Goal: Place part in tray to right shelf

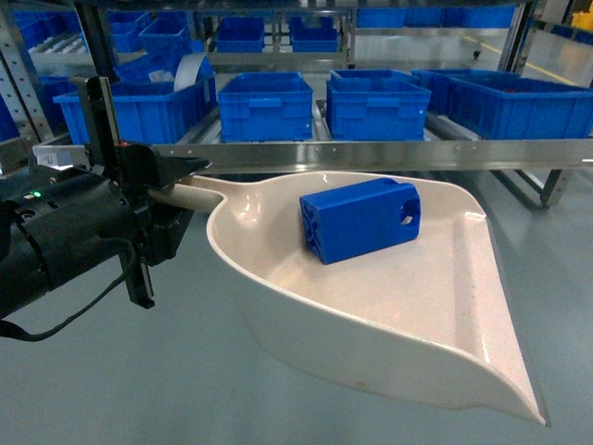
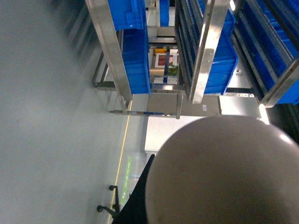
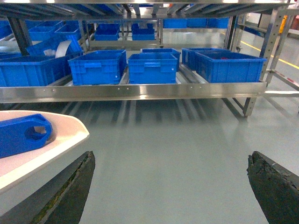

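— Grey floor all round, and steel racking ahead stacked with blue crates (image 1: 267, 109). Where's the part?

— My part (image 1: 359, 220) lies loose in the bowl of the tray (image 1: 389, 315), well back from the wide lip. My left hand (image 1: 157, 199) is clamped on the tray's round handle (image 1: 190, 196); my right hand (image 3: 170, 179) hangs wide open over the floor, holding nothing.

— How will it handle?

— I judge the block light, stiff and slick on smooth plastic, so any tilt toward the lip could send it sliding out. If I pick it, I'd take it across its flat sides.

— What's in the way?

— Between me and the right shelf (image 1: 389, 153) stands its front rail, close above the tray's far edge, and crates fill much of the shelf behind it.
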### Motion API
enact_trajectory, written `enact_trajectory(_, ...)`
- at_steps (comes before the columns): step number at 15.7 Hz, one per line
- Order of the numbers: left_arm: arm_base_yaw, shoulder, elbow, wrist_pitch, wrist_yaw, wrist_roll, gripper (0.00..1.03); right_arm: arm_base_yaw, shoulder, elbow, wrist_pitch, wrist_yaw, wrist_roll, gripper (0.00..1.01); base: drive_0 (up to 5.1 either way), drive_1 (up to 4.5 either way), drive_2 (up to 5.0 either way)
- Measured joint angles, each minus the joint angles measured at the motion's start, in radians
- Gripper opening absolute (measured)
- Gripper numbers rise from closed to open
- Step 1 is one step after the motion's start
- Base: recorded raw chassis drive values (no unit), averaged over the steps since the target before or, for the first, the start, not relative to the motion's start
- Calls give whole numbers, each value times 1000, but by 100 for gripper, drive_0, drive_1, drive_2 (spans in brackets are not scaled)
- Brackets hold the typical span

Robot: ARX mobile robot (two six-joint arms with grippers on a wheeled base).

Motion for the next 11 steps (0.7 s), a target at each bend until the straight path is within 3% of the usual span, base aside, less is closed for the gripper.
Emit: enact_trajectory(11, 0, 0, 0, -1, 0, 1, 14, 0, 0, 0, -2, 0, 0, 98, 0, 0, 0)
